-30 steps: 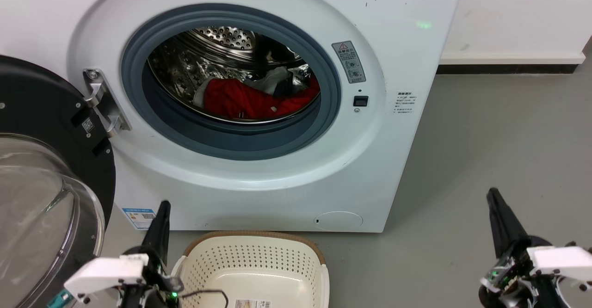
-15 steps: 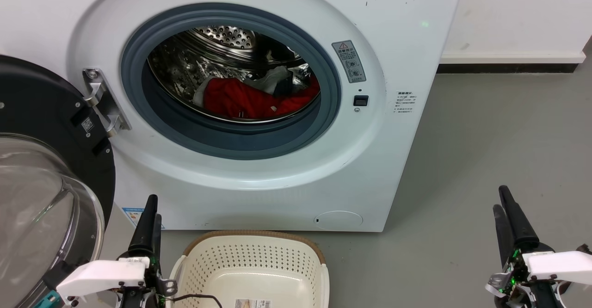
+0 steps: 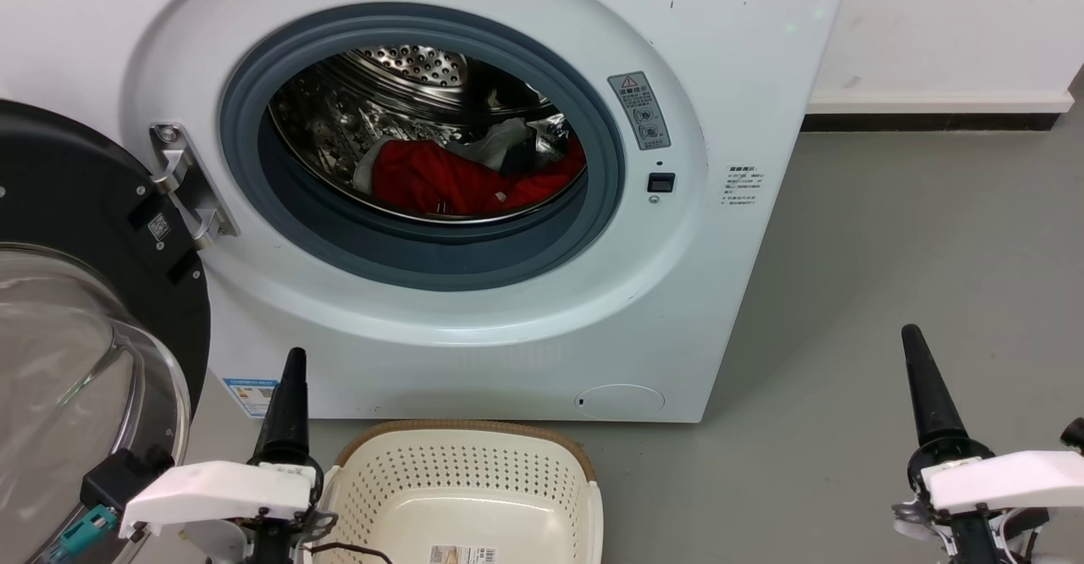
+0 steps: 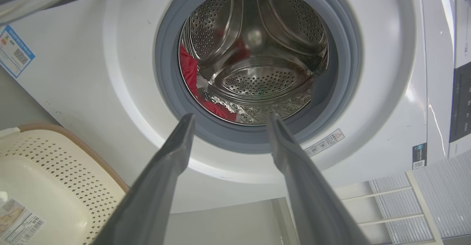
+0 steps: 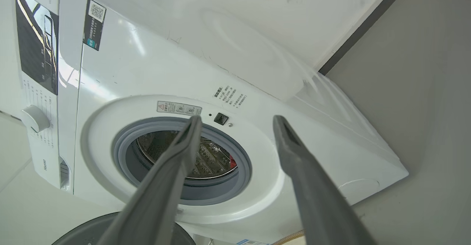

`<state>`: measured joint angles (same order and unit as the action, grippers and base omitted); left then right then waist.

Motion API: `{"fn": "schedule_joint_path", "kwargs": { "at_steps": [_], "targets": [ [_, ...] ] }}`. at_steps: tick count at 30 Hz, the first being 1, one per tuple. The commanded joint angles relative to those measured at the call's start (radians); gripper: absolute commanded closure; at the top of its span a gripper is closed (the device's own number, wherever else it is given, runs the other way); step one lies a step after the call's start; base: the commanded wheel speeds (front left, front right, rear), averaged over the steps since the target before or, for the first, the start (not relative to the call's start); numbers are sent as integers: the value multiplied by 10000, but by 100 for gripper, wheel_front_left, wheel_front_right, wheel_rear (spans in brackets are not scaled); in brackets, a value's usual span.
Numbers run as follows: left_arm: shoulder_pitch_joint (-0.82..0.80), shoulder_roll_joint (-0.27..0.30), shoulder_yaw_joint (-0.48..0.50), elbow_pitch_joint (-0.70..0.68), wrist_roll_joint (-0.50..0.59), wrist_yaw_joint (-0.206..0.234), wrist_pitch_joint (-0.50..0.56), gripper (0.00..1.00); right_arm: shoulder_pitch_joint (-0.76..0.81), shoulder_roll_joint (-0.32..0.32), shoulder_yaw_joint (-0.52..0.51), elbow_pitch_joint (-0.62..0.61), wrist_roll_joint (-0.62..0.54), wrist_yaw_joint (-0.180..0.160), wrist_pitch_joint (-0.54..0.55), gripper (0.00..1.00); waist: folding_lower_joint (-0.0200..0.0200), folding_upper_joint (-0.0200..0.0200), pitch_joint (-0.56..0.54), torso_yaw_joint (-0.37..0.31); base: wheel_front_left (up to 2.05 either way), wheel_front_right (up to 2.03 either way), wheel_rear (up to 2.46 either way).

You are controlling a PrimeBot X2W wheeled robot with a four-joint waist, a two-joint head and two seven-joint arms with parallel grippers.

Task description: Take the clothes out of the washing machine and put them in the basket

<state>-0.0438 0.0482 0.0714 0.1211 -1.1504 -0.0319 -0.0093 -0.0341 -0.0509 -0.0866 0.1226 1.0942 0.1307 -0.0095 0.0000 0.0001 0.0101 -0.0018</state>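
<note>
The white washing machine (image 3: 745, 81) stands open, its black-framed glass door (image 3: 76, 310) swung out to the left. Red clothes (image 3: 457, 183) with a pale grey-white piece (image 3: 495, 142) lie low in the steel drum (image 3: 406, 69). The cream basket (image 3: 461, 496) sits on the floor in front of the machine, holding nothing but a label. My left gripper (image 3: 292, 361) is just left of the basket; its fingers stand open and apart with nothing between them in the left wrist view (image 4: 228, 118). My right gripper (image 3: 913, 340) hangs over the floor at the lower right, open and holding nothing (image 5: 237, 120).
Grey floor (image 3: 915, 242) spreads to the right of the machine, up to a white wall with a dark skirting strip (image 3: 923, 124). The open door takes up the space at my left.
Both grippers have shifted slightly at the bottom of the head view and each now shows as a single dark finger edge-on. The clothes, the basket and the door have not moved.
</note>
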Motion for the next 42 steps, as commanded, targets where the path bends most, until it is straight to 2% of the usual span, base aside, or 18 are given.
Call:
{"fn": "schedule_joint_path", "kwargs": {
  "at_steps": [1,14,42],
  "targets": [
    [-8,22,-51,-265,431,74,-105,0,2,-7,44,-291,-502,0,-99,0,0,-1,3,0,0,0,0],
    [231,23,-341,-653,2730,466,-583,0,247,-5,287,-814,-3274,0,-580,0,0,-1,35,-18,0,0,0],
    [653,25,-648,-1147,6136,759,-1419,0,712,0,364,-1607,-7027,0,-1419,0,0,-1,71,-49,0,0,0]
  ]
}}
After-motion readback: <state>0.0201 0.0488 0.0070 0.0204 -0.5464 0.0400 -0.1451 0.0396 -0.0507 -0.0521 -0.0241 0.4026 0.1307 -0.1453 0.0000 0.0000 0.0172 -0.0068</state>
